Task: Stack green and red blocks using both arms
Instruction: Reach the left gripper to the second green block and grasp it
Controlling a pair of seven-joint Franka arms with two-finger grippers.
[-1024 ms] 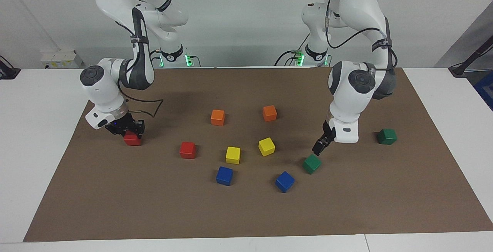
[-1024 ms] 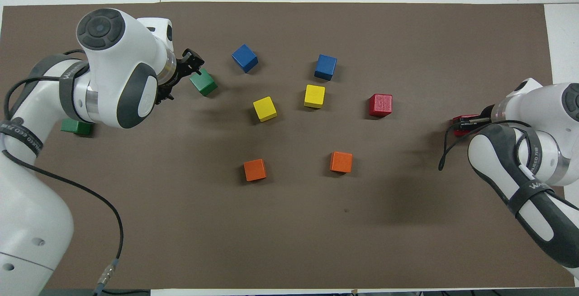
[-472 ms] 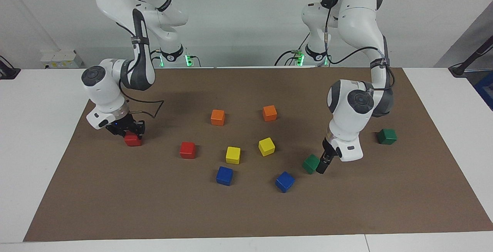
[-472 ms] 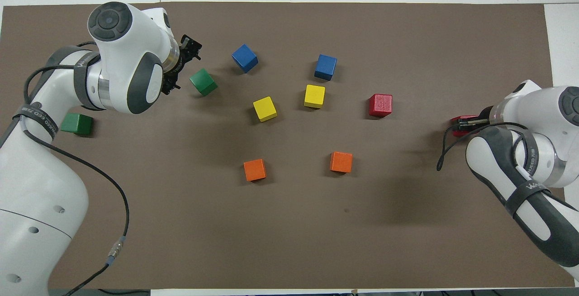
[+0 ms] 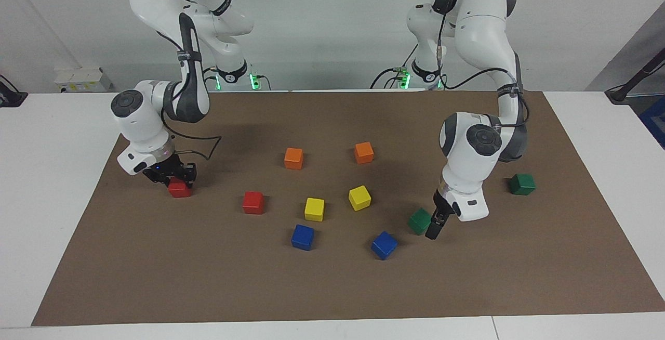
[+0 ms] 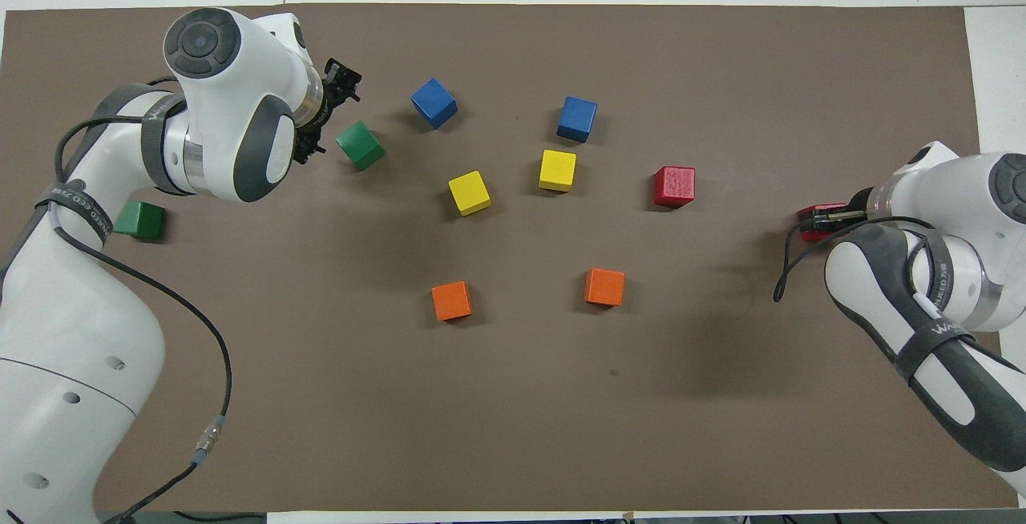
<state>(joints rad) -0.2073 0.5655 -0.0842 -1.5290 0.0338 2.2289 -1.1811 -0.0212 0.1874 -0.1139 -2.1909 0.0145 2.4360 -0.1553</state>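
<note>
Starting at middle left of the frame, finds the right tool (image 5: 170,175) down on the outer red block (image 5: 179,189), which sits on the brown mat (image 5: 130,257). Cannot tell whether clenched on it or released. Risks dragging or tipping that block if lifted half-gripped.

Shows the second red block (image 5: 253,202) free, left of centre, probably the base for the red stack. Could knock it askew with a crooked set-down.

Further right, shows the left tool (image 5: 434,227) released, with fingers spread, low and just beside the tilted green block (image 5: 420,220) at lower right of centre, not around it. May shove that block toward the blue cube (image 5: 384,245) instead of closing on it.

Shows the other green block (image 5: 521,184) alone at far right.
</note>
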